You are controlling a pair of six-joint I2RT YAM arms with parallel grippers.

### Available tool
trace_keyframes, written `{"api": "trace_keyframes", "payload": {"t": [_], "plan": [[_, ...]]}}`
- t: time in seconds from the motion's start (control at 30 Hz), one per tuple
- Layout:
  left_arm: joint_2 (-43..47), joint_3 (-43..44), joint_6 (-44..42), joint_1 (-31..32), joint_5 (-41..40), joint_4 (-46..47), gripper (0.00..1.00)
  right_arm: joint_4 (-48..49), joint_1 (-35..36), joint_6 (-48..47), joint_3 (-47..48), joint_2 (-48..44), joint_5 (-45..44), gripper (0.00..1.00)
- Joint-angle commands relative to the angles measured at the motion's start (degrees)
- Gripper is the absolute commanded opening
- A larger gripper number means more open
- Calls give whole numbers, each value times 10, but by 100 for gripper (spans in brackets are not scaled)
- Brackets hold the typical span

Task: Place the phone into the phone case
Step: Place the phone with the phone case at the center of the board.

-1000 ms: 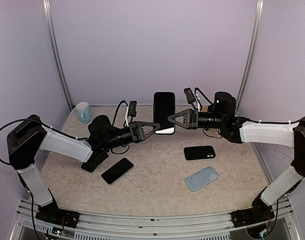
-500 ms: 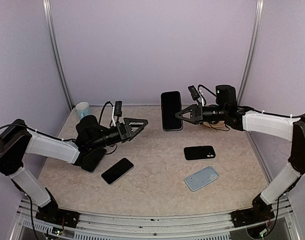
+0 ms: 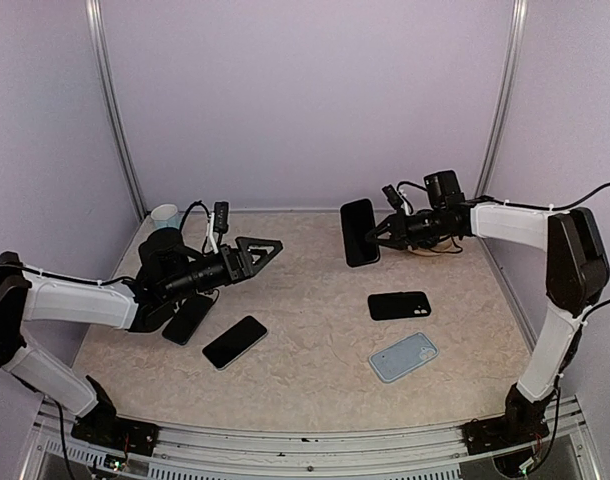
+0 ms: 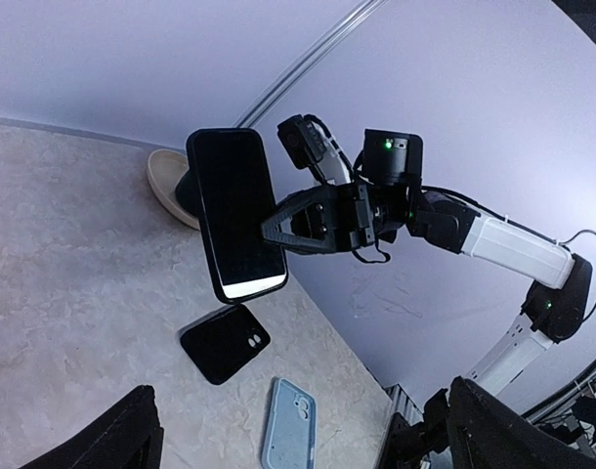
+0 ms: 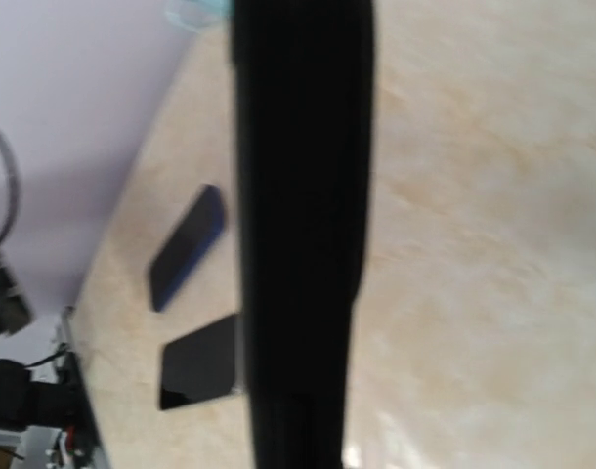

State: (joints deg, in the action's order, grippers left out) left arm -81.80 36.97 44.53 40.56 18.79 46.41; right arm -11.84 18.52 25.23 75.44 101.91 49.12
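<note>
Two cases lie flat on the bench (image 3: pixel 315 330), and the phone (image 3: pixel 360 232) is in neither. It is clear of the surface, clenched in the right claw (image 3: pixel 373 236) above the far right part of the bench. The phone stands roughly upright on its long axis; the left wrist view shows its dark screen turned toward the left arm, with the right claw gripping it by its right long edge. The black case (image 3: pixel 399 305) lies below and nearer than the held phone. The light blue case (image 3: pixel 404 357) lies nearer still toward the front edge, apart from the black one. The left claw (image 3: pixel 265 247) is released, its fingers spread wide and grasping nothing, raised over the left half of the bench and well apart from the phone. A black handset (image 3: pixel 234 342) lies flat at front left, and a dark handset (image 3: pixel 188 318) sits just beside it under the left arm. A cup (image 3: pixel 165 215) stands at the far left corner.
</note>
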Motion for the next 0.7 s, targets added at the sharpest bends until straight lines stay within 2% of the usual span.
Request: {"api": "trace_keyframes", "payload": {"t": [0.0,0.2,0.67], "plan": [[10,-10,-10,-3,-10,-20,99,-47,-14,-39,42,45,0,0],[13,-14,-10,-4,-10,-25,99,-82,-26,-58,73,100,-14,0],[6,-24,-5,-5,-13,-18,99,-104,-51,-71,87,158,-13,0]]}}
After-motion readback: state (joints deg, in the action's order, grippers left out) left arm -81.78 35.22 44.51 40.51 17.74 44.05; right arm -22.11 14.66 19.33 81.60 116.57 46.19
